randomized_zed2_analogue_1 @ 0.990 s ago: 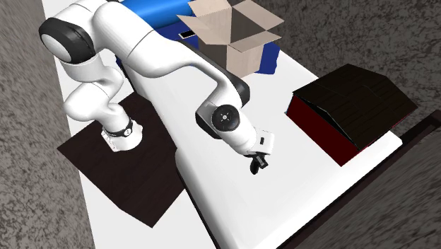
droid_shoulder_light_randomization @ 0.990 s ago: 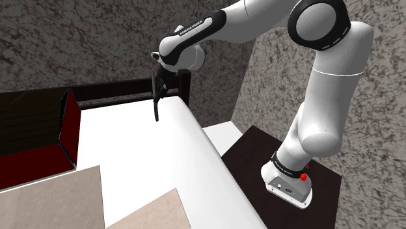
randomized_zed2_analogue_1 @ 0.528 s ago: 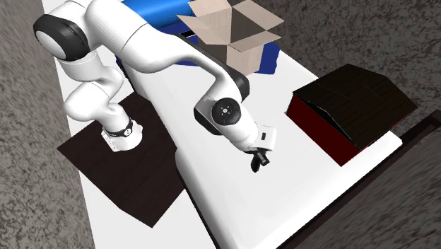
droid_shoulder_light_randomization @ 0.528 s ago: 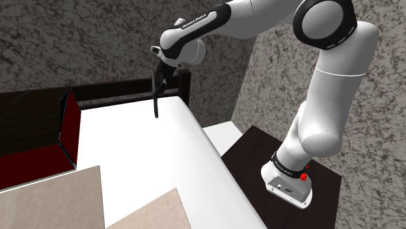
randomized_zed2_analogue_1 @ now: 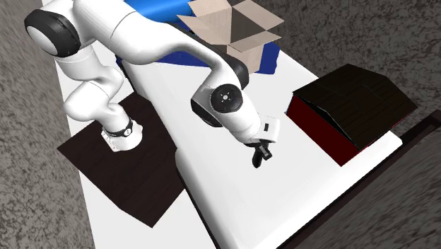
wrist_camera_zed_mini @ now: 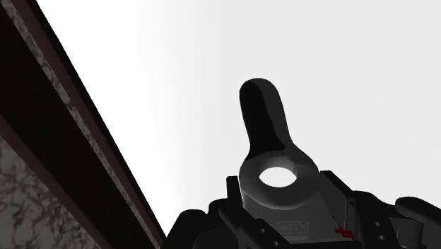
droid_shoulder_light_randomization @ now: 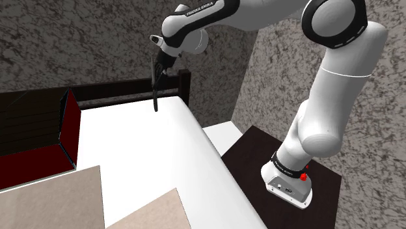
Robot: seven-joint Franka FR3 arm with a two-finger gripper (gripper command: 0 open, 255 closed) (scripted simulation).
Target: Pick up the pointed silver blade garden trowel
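The gripper hangs high over the white bed, close to the dark bed frame at its end. Its fingers are closed on the garden trowel – clasping the blade, beyond the handle's ringed end – so the tool hangs nearly upright, handle down toward the mattress. In the wrist view the trowel looks dark grey against the white. A dark red box lies well apart, and an open cardboard box stands farther off.
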